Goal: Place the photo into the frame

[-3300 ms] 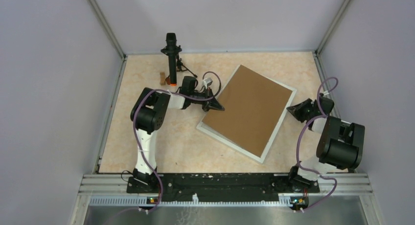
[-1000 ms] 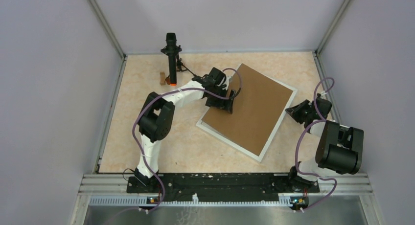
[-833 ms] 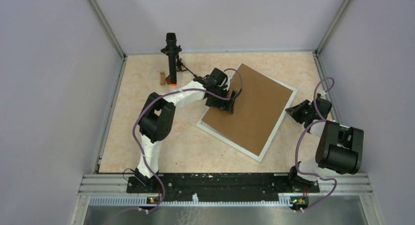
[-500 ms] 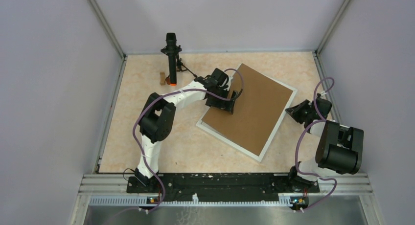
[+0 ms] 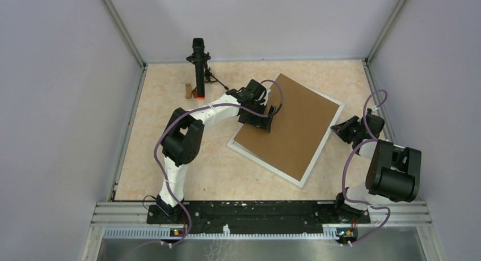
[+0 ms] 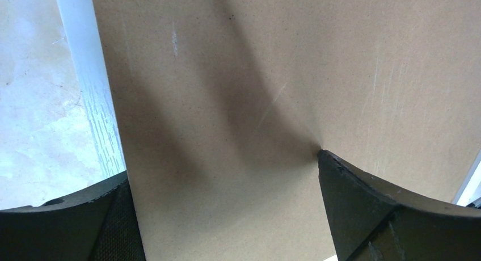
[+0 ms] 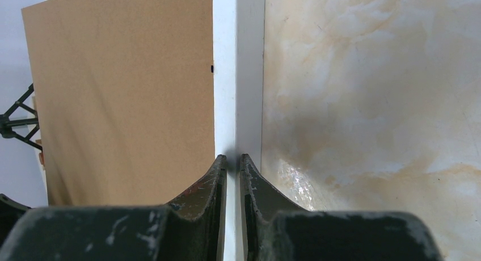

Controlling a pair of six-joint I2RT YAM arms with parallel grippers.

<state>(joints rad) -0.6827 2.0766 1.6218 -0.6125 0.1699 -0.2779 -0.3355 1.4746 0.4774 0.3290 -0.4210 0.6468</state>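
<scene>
**Inspector:** Where is the photo lying at this moment?

**Assessor:** It is not showing in any view. The frame (image 7: 237, 74) is lying flat and skewed on the table (image 5: 170, 102). A plain brown cardboard sheet (image 5: 292, 127) is filling its opening, with only the white rails showing around it. I am judging that the print, if already in, is sitting under that sheet. I cannot confirm it.

**Inspector:** What are the grippers doing?

**Assessor:** The left gripper (image 5: 271, 117) is hanging over the sheet near its left edge. Its jaws are standing wide apart and holding nothing, though one fingertip appears to be touching the board. The right gripper (image 7: 233, 158) is sitting at the frame's right rail with its jaws drawn almost together, leaving only a slit. The tips are meeting the white rail, and I am seeing its edge pinched between them.

**Inspector:** How are these items going to handle?

**Assessor:** The print is paper, so I am expecting it to be light, limp and easily creased. It is best taken by one edge or corner and slid, not pressed. The frame is looking thin, stiff and light, so it is likely to skate on the smooth table unless one rail is pinned. The board is lying askew, overlapping the rails at its upper corner, so an edge is offering a hold.
</scene>
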